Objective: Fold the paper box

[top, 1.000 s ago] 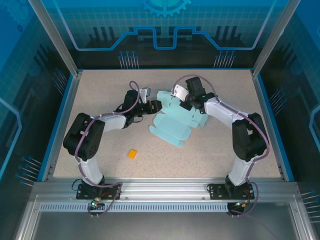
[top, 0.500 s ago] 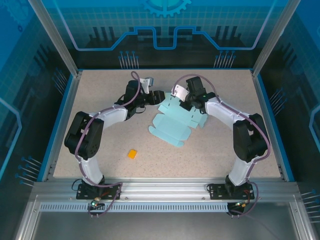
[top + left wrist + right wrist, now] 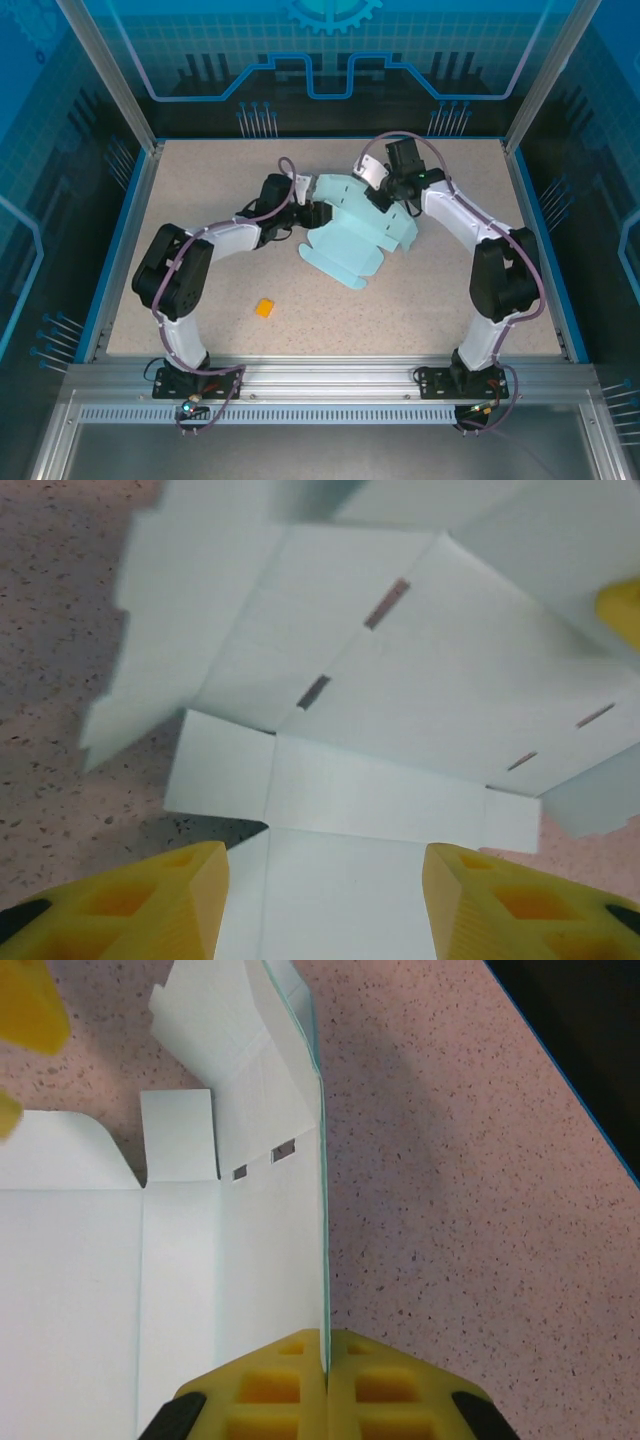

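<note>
The paper box point(image 3: 352, 235) is a pale light-blue die-cut sheet lying mid-table, with its far edge raised. My right gripper point(image 3: 380, 193) is shut on that raised edge; in the right wrist view the thin card edge point(image 3: 322, 1210) runs upright into the pinched yellow fingertips point(image 3: 290, 1380) of the gripper point(image 3: 326, 1352). My left gripper point(image 3: 314, 212) is open at the sheet's left side. In the left wrist view its gripper point(image 3: 325, 880) has one yellow finger on each side of a flat panel of the paper box point(image 3: 400, 680), with slots and flaps beyond.
A tiny orange block point(image 3: 264, 308) lies on the speckled table point(image 3: 200, 180) toward the near left, apart from both arms. Blue walls and an aluminium frame point(image 3: 135, 110) bound the table. Open table surface lies to the right of the sheet.
The right gripper has moved toward the back, lifting the sheet's far edge. The left gripper has barely moved and sits over the sheet's left panel.
</note>
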